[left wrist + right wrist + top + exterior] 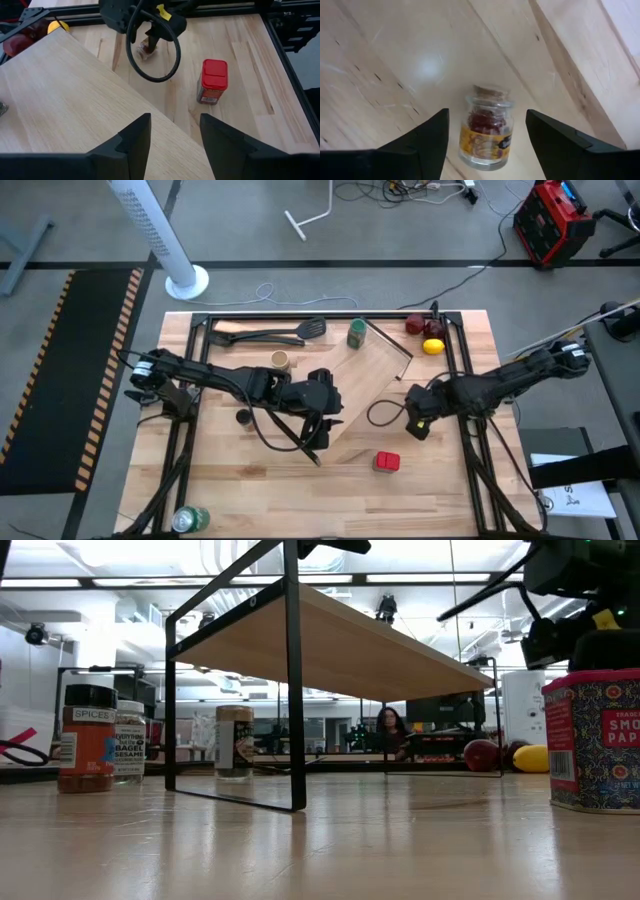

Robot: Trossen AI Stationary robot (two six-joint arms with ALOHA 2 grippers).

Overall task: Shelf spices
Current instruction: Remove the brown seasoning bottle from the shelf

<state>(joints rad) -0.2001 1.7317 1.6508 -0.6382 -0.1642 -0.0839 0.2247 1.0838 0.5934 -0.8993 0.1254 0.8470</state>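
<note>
While the left gripper [318, 442] hangs over the near corner of the shelf [365, 380], we see its fingers [131, 145] spread apart and empty above the pale board. Our right gripper [417, 423] sits just beside the shelf's right edge, jaws wide either side of a small cork-topped jar [487, 134] lying on its side on the table [450, 480] (not gripped, as far as we can tell). The red square tin [387, 462] stands nearby; the green jar [356, 332] stands at the shelf's far corner.
</note>
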